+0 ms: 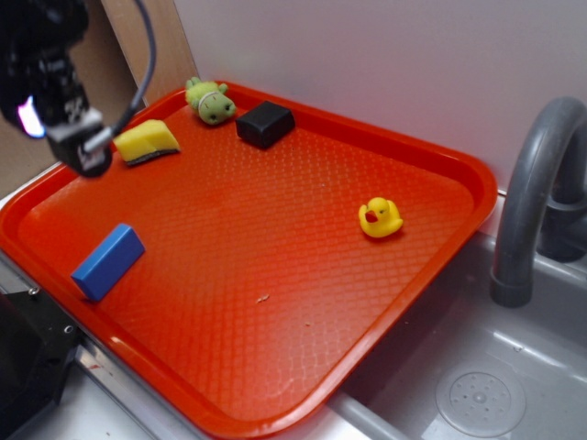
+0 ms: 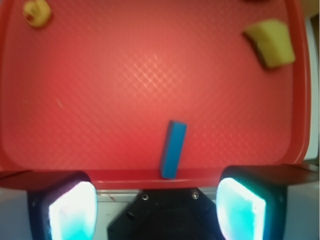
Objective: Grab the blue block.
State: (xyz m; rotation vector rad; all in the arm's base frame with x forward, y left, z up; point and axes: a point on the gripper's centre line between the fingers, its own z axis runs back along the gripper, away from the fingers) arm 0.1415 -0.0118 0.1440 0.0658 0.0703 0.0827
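- The black pincer [image 2: 156, 207] hangs above the near-left part of the tray with its two fingers spread wide apart and nothing between them; in the wrist view the glowing pads [image 2: 72, 210] sit at the lower left and lower right corners.
- In the exterior view the pincer [image 1: 87, 151] appears at the upper left, blurred, raised off the tray and just beside the sponge in the picture.
- The small bright-blue rectangular block [image 1: 108, 261] lies flat on the tray near its left rim, well apart from the other things; in the wrist view the same block [image 2: 173, 148] lies between the two fingers' lines but further out, close to the tray's near rim.
- The yellow sponge with a dark underside [image 1: 147, 141] rests near the tray's far-left corner.
- A small green plush toy [image 1: 211, 101] sits by the far rim, just beside a black squarish block [image 1: 265, 124].
- A yellow rubber duck [image 1: 380, 218] stands alone toward the right side of the tray.
- All of these rest on a red textured plastic tray [image 1: 275, 275], the surface, which lies beside a grey sink [image 1: 477, 385] with a grey curved faucet [image 1: 532, 183].
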